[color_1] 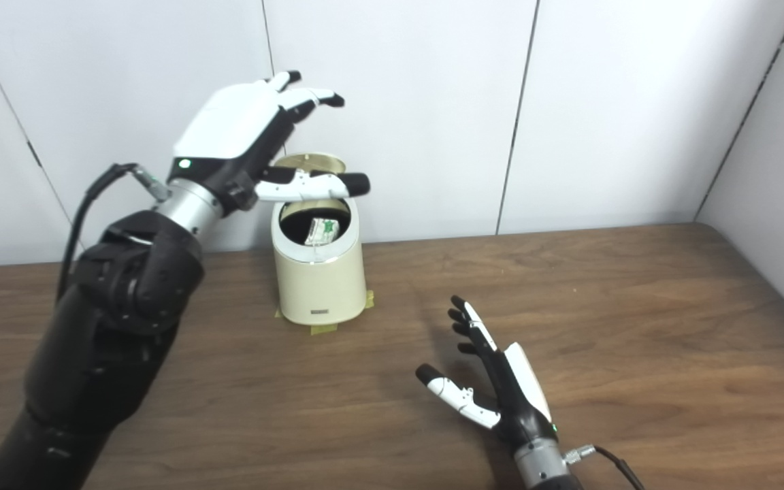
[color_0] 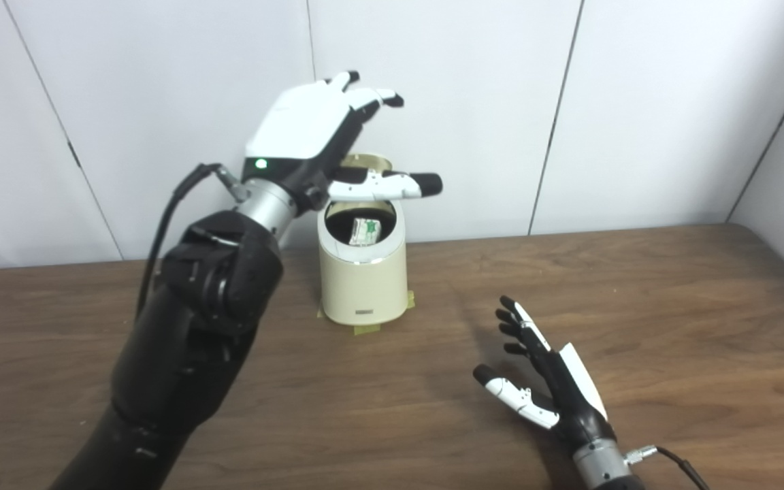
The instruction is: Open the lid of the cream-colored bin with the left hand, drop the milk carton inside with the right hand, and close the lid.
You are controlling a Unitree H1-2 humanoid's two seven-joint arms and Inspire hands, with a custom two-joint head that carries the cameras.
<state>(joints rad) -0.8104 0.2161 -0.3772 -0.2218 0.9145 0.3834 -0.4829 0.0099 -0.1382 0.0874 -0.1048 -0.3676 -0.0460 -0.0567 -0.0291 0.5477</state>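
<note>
Left eye view: the left robot hand (color_0: 310, 133), spread and holding nothing, hovers above the round cream-colored plastic bin (color_0: 363, 272), whose lid (color_0: 365, 163) is up, with the small green-and-white milk carton (color_0: 365, 231) inside, while the right robot hand (color_0: 548, 381) is held empty and splayed above the brown wooden surface (color_0: 671, 327).
</note>
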